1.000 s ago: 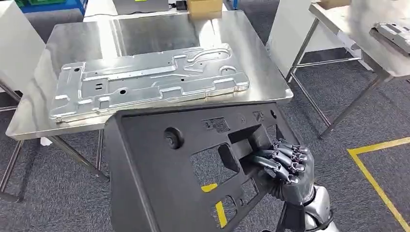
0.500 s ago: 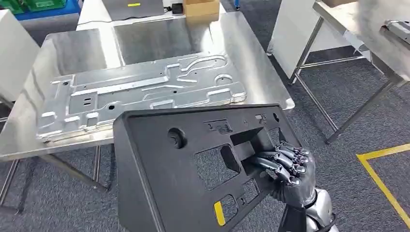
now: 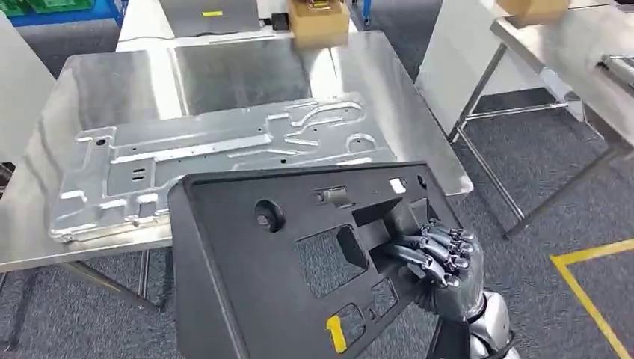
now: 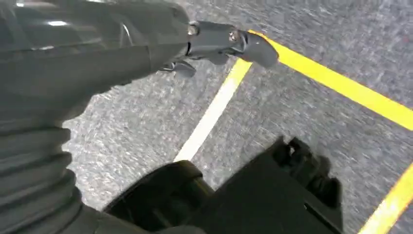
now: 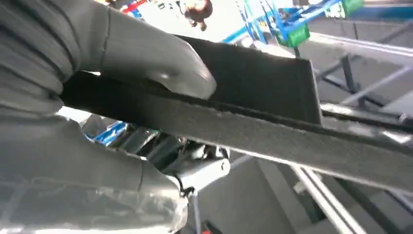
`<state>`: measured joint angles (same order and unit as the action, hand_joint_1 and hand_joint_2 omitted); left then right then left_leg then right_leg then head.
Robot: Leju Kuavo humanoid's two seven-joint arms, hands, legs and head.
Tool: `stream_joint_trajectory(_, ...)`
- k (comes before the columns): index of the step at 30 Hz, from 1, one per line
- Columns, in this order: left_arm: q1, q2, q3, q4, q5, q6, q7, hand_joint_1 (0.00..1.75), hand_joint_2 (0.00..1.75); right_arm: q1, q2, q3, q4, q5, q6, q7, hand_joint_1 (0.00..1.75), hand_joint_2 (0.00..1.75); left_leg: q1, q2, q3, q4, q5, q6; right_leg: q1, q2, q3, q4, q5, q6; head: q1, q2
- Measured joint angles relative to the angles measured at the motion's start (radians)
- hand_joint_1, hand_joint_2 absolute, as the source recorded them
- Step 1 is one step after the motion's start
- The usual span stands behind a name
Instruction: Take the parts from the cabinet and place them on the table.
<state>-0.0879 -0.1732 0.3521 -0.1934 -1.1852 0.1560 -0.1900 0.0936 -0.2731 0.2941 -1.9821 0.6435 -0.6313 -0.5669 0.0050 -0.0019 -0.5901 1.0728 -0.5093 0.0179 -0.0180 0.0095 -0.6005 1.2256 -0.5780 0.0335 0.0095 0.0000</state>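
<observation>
Right hand (image 3: 441, 258) gripped the black plastic panel (image 3: 299, 254) at its right edge, fingers (image 3: 430, 250) hooked through a rectangular cutout, thumb behind. In the right wrist view the thumb (image 5: 160, 58) pressed flat on one face of the panel (image 5: 272, 131), clamping the edge. Panel was held in the air, tilted, in front of the near edge of the steel table (image 3: 247, 71), its upper rim overlapping the table's front edge in the head view; could not tell if it touched. Panel had several cutouts, a round knob-like boss (image 3: 268, 215) at upper left and floor showing through the openings.

On the table lay a large silver stamped metal plate (image 3: 217, 161), flat, long side running across the table, its near-left corner close to the table's front edge. A cardboard box (image 3: 318, 19) sat at the table's far side, next to a small dark object (image 3: 280, 21). A second table (image 3: 576, 52) stood to the right, well apart, with another cardboard box (image 3: 534, 9) on it.

Left hand (image 4: 214, 44) hung over grey carpet (image 4: 146, 122) with yellow floor tape (image 4: 341, 85); fingers held nothing, one stretched out, the rest mostly hidden behind the wrist cover, so cannot tell if apart or curled. Yellow tape (image 3: 591, 292) also showed on the floor at right in the head view.
</observation>
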Motion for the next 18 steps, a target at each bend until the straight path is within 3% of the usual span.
stream_joint_trajectory(2, 0.002, 0.0, 0.0, 0.0, 0.0, 0.0, 0.0, 0.0, 1.75, 0.003, 0.0, 0.0, 0.0, 0.0, 0.0, 0.001, 1.75, 1.75, 0.0, -0.001, 0.012, -0.003, -0.013, 0.003, 0.0, 0.0, -0.095, 0.107, -0.058, 0.001, 0.002, 0.0)
stream_joint_trajectory(3, 0.003, 0.0, 0.0, 0.0, 0.0, 0.0, 0.0, 0.0, 1.75, 0.003, 0.0, 0.0, 0.0, 0.0, 0.0, 0.001, 1.75, 1.75, 0.0, -0.003, 0.02, -0.003, -0.02, 0.003, 0.0, 0.0, -0.124, 0.122, -0.07, 0.002, 0.003, 0.0)
stream_joint_trajectory(4, 0.004, 0.0, 0.0, 0.0, 0.0, 0.0, 0.001, 0.0, 1.75, 0.004, 0.0, 0.0, 0.0, 0.0, 0.0, 0.001, 1.75, 1.75, 0.0, -0.005, 0.033, -0.003, -0.031, 0.002, 0.0, 0.0, -0.135, 0.1, -0.057, 0.002, 0.004, 0.0)
stream_joint_trajectory(6, 0.006, 0.0, 0.0, 0.0, 0.0, 0.0, 0.001, 0.0, 1.75, 0.004, 0.0, 0.0, 0.0, 0.0, 0.0, 0.001, 1.75, 1.75, 0.002, -0.007, 0.066, -0.003, -0.053, -0.003, 0.0, -0.001, -0.109, -0.025, 0.041, 0.0, 0.006, 0.0)
stream_joint_trajectory(7, 0.009, 0.0, 0.0, 0.0, -0.001, 0.0, 0.001, 0.0, 1.75, 0.005, 0.0, 0.0, 0.0, 0.0, 0.0, 0.001, 1.75, 1.75, 0.002, -0.007, 0.082, -0.004, -0.066, -0.007, 0.0, -0.003, -0.091, -0.103, 0.118, 0.0, 0.008, 0.0)
stream_joint_trajectory(8, 0.011, 0.0, 0.0, 0.002, -0.002, 0.0, 0.001, 0.0, 1.75, 0.006, 0.0, -0.001, 0.0, 0.0, 0.0, 0.001, 1.75, 1.75, -0.001, -0.007, 0.091, -0.002, -0.077, -0.014, 0.004, -0.006, -0.093, -0.139, 0.146, -0.002, 0.01, 0.0)
stream_joint_trajectory(9, 0.011, 0.0, 0.0, 0.001, -0.002, 0.0, 0.001, 0.0, 1.75, 0.006, 0.0, 0.0, 0.001, 0.0, 0.0, 0.001, 1.75, 1.75, -0.002, -0.008, 0.093, -0.007, -0.084, -0.021, 0.007, -0.008, -0.091, -0.14, 0.111, -0.004, 0.009, 0.0)
stream_joint_trajectory(10, 0.011, 0.0, 0.0, 0.001, -0.002, 0.0, 0.001, 0.0, 1.75, 0.007, 0.0, -0.001, 0.001, 0.0, 0.0, 0.001, 1.75, 1.75, -0.003, -0.007, 0.098, -0.018, -0.089, -0.028, 0.01, -0.007, -0.074, -0.141, 0.129, -0.007, 0.008, 0.0)
stream_joint_trajectory(12, 0.012, 0.0, 0.0, 0.001, -0.003, -0.001, 0.001, 0.0, 1.75, 0.008, 0.0, -0.002, 0.001, 0.0, 0.0, 0.001, 1.75, 1.75, -0.006, -0.006, 0.113, -0.013, -0.083, -0.036, 0.002, -0.003, -0.065, -0.147, 0.119, -0.02, 0.005, 0.0)
stream_joint_trajectory(13, 0.012, 0.0, 0.0, 0.0, -0.003, -0.001, 0.002, 0.0, 1.75, 0.01, 0.0, -0.002, 0.0, 0.001, 0.0, 0.001, 1.75, 1.75, -0.003, -0.006, 0.105, 0.015, -0.078, -0.039, -0.004, -0.002, -0.05, -0.152, 0.114, -0.027, 0.005, 0.0)
stream_joint_trajectory(14, 0.011, 0.0, 0.0, 0.0, -0.003, -0.001, 0.001, 0.0, 1.75, 0.01, 0.0, -0.002, 0.0, 0.002, -0.001, 0.001, 1.75, 1.75, -0.003, -0.005, 0.078, 0.074, -0.069, -0.042, -0.003, -0.003, -0.037, -0.153, 0.105, -0.035, 0.002, 0.0)
stream_joint_trajectory(15, 0.009, 0.0, 0.0, 0.0, -0.003, -0.001, -0.001, 0.0, 1.75, 0.011, 0.0, -0.003, 0.0, 0.003, -0.002, 0.001, 1.75, 1.75, -0.002, -0.006, 0.033, 0.15, -0.082, -0.045, -0.003, -0.004, -0.027, -0.153, 0.095, -0.04, 0.0, 0.0)
stream_joint_trajectory(17, -0.001, 0.0, 0.0, 0.0, -0.002, -0.002, -0.003, 0.0, 1.75, 0.013, 0.0, -0.003, 0.0, 0.007, -0.003, 0.001, 1.75, 1.75, -0.002, -0.006, -0.042, 0.258, -0.155, -0.05, -0.003, -0.004, -0.006, -0.153, 0.075, -0.041, -0.002, 0.0)
stream_joint_trajectory(18, -0.003, 0.0, 0.0, 0.0, -0.002, -0.002, -0.003, 0.0, 1.75, 0.015, 0.0, -0.003, 0.0, 0.007, -0.004, 0.001, 1.75, 1.75, -0.002, -0.006, -0.061, 0.279, -0.186, -0.05, -0.003, -0.003, 0.007, -0.153, 0.065, -0.041, -0.003, 0.0)
